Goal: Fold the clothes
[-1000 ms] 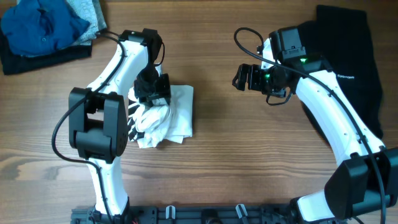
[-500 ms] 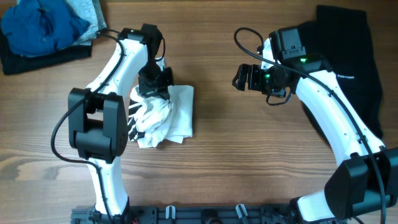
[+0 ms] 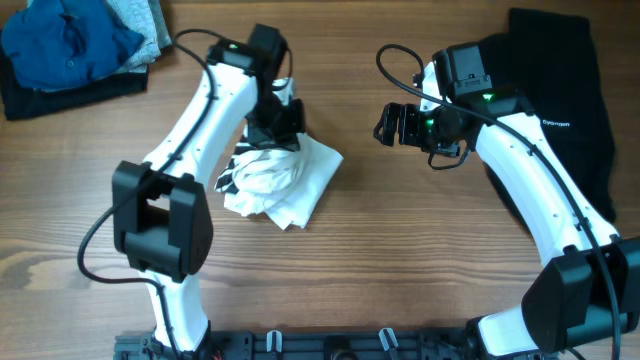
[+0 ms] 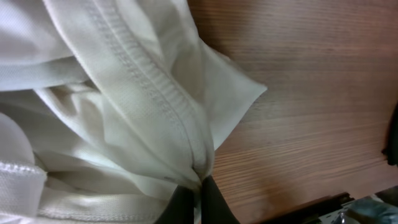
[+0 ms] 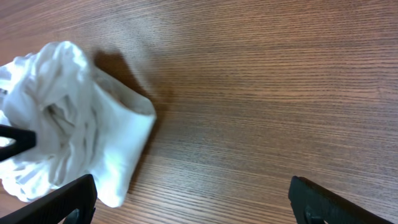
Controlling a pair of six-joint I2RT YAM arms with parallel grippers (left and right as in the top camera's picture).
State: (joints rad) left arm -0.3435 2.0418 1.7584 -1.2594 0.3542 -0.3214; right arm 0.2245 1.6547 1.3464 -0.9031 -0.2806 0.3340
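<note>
the left gripper (image 3: 272, 128) was clenched on the t-shirt (image 3: 290, 182), bunched midway between the near and far edges of the bench (image 3: 400, 265); the right gripper (image 3: 388, 124) hung released.

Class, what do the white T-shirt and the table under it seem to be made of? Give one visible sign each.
The white T-shirt looks like thin, matte knit fabric, perhaps cotton: fine ribbed texture, a stitched hem and soft wrinkles. The table looks like wood or wood-print laminate, smooth with slight sheen: parallel brown grain lines.

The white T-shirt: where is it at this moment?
Overhead, the T-shirt lies bunched left of centre on the table, its upper edge pinched by the left gripper.
</note>
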